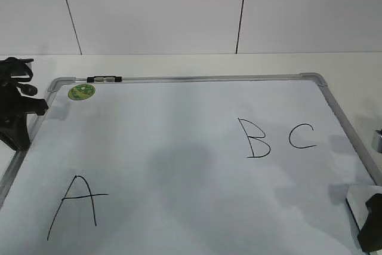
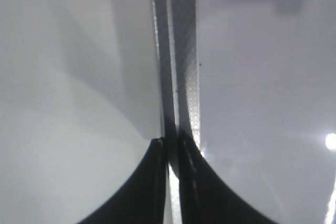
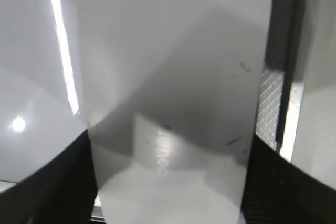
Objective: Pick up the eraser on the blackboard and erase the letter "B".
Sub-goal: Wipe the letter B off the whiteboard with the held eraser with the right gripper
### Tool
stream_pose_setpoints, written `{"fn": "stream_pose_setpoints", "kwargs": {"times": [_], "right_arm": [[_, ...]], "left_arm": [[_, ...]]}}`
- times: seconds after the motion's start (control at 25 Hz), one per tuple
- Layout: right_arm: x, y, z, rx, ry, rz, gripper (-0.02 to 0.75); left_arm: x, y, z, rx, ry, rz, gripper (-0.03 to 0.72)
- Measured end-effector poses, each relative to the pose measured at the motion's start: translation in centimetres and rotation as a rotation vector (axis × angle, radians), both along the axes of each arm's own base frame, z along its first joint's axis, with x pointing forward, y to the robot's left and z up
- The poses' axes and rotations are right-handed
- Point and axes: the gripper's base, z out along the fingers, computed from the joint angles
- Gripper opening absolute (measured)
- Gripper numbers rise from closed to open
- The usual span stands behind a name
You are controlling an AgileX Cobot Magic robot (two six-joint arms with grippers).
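The eraser [image 1: 358, 204] was cut off by the exterior view's edge near the blackboard [image 1: 179, 79] lower right corner, and partly covered by the right gripper [image 1: 373, 222]. The eraser's [image 3: 173, 98] grey marking was blurred in the right wrist view.

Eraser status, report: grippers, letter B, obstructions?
Right gripper straddling eraser, grip unconfirmed. Left gripper shut over board frame. Letter B intact. Path clear.

Pale tabletop [image 1: 179, 64] visible along upper frame and right edge. Blackboard [image 1: 179, 82] lies flat on it, filling most of the frame. Small metallic object [image 1: 377, 140], possibly cylindrical, at right edge.
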Motion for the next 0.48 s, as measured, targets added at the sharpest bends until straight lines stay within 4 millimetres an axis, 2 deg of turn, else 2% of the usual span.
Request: {"fn": "stream_pose_setpoints", "kwargs": {"times": [0.16,0.48], "right_arm": [[0.4,-0.1,0.4,-0.005,0.001,0.012,0.551],[3.0,-0.1,3.9,-0.008,-0.094,0.031,0.55]], "left_arm": [[0.0,0.0,0.0,-0.002,0.0,0.001,0.019],[0.0,0.0,0.0,-0.002,-0.002,0.0,0.019]]}}
